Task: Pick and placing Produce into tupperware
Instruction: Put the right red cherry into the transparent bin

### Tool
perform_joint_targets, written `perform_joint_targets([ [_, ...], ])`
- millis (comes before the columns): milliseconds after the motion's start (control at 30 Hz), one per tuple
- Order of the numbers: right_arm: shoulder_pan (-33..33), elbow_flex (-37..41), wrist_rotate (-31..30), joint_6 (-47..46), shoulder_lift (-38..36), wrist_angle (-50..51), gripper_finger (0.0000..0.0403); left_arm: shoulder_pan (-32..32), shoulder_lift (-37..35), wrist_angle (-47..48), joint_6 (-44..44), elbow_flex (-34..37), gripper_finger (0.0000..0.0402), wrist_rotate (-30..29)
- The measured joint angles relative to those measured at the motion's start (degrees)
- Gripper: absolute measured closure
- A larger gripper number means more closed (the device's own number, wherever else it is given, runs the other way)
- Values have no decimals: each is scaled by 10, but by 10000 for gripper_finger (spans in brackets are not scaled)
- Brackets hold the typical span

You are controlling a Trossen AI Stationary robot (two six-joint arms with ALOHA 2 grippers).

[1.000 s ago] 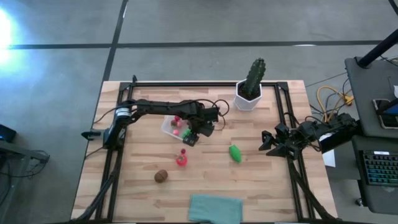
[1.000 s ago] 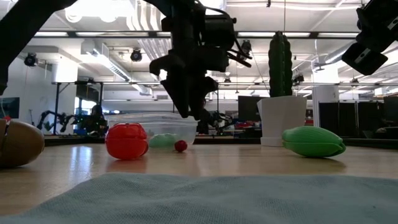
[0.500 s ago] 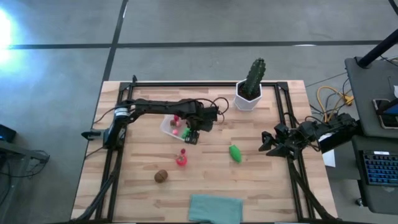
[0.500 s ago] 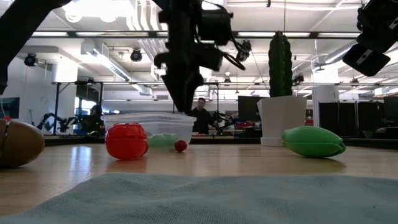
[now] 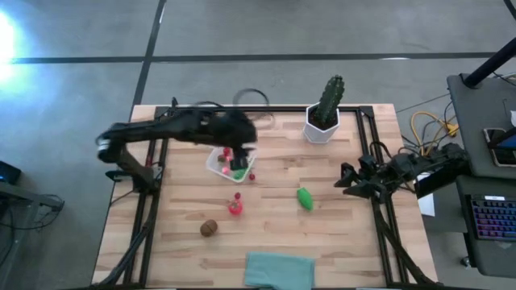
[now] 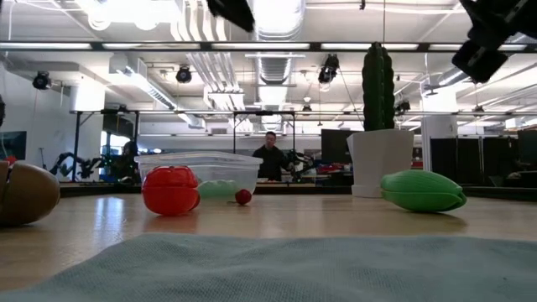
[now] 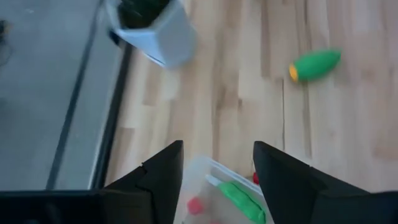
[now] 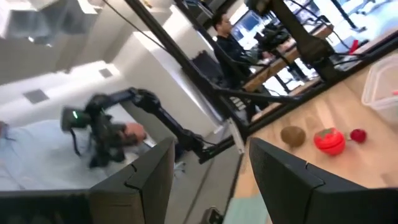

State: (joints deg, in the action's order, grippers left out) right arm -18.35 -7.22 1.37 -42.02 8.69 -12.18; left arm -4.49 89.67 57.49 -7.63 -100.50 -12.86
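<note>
Left wrist view shows our left jaws [image 7: 217,171] standing wide apart with nothing between them, above the tupperware [image 7: 214,193], where a green oblong piece [image 7: 239,198] and a small red piece [image 7: 196,205] lie inside. From above, that gripper hangs over the back-left part of the table [image 5: 355,242], at the container's far edge (its outline is blurred there).

Our right jaws [image 8: 208,168] are also parted and empty, waiting at the table's right edge.

On the bare wood we see 5 loose items: a tiny red piece [image 5: 252,176] just beside the tupperware, a red tomato-like piece [image 5: 235,208], another tiny red piece right behind it, a brown round piece [image 5: 209,228] and a second green oblong piece [image 5: 305,197], well apart from the container. A cactus in a white pot [image 5: 324,121] stands at the back, a teal cloth [image 5: 279,269] at the front edge.
</note>
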Motion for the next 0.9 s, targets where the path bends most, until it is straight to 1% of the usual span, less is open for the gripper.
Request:
perform_joint_targets([
  [100, 0, -40, -11, 22, 75, 3, 202, -1, -50, -1, 39, 10, 228, -8],
  [200, 0, -86, -55, 37, 165, 49, 202, -1, -89, -3, 61, 40, 229, -10],
  [300, 0, -133, -124, 24, 258, 105, 202, -1, -120, -1, 89, 97, 229, -10],
  [400, 0, -181, -161, 7, 343, 128, 202, 1, -154, -1, 115, 172, 229, -9],
  [500, 0, -238, -164, 10, 418, 121, 202, 12, -206, -18, 162, 254, 229, 10],
  [567, 0, -273, -165, 17, 464, 127, 202, 22, -251, -58, 182, 308, 229, 31],
  [633, 0, -306, -165, 18, 506, 129, 202, 34, -300, -107, 199, 355, 229, 34],
  [700, 0, -340, -165, 14, 542, 144, 202, 41, -347, -161, 211, 393, 229, 36],
  [767, 0, -368, -165, 3, 574, 173, 202, 46, -390, -196, 220, 425, 229, 37],
  [900, 3, -405, -165, -37, 632, 214, 202, 48, -455, -214, 223, 468, 229, 39],
])
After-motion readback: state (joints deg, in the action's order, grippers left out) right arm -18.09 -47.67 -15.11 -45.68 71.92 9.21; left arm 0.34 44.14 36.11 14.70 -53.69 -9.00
